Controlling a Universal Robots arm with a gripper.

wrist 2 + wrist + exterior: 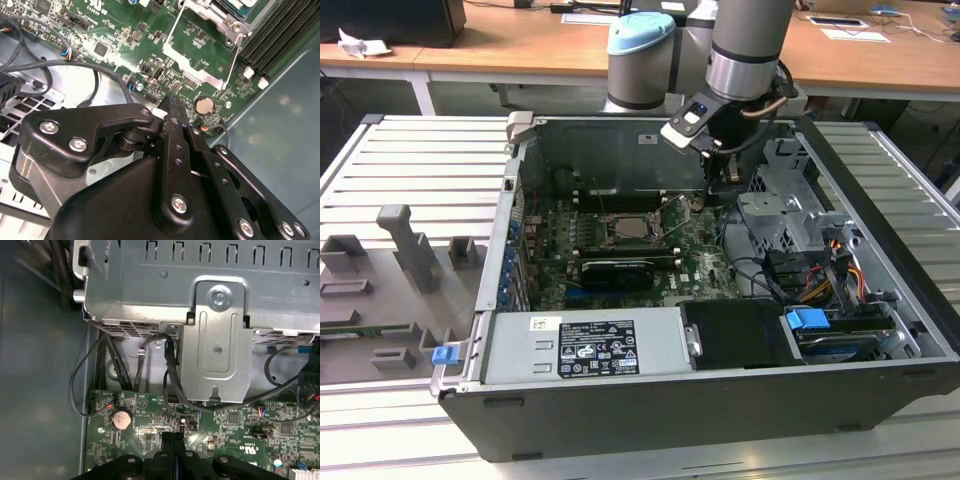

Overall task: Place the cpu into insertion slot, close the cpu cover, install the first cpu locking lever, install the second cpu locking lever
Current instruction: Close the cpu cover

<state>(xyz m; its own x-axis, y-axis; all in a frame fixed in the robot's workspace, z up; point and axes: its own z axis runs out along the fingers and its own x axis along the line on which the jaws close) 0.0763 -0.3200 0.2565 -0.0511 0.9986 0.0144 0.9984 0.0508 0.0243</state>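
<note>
pincer [173, 439], shut on nothing, held low over the board [235, 425] just beside the open cover [200, 75]; cpu [625, 228] judged seated in slot [603, 232]; cover best pushed evenly at its free edge, lever [235, 56] kept clear.

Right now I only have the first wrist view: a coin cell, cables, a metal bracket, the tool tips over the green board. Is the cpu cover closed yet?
Observer: No. In the second wrist view the cpu cover stands swung open, with bare board showing through its cut-out.
Operator: Is the cpu seated?
Observer: In the exterior view a pale square, seemingly the cpu, lies inside the insertion slot.
Operator: Where is the tool relative to that?
Observer: The tool hangs inside the case, on the exterior view's right of the slot and apart from it.
</note>
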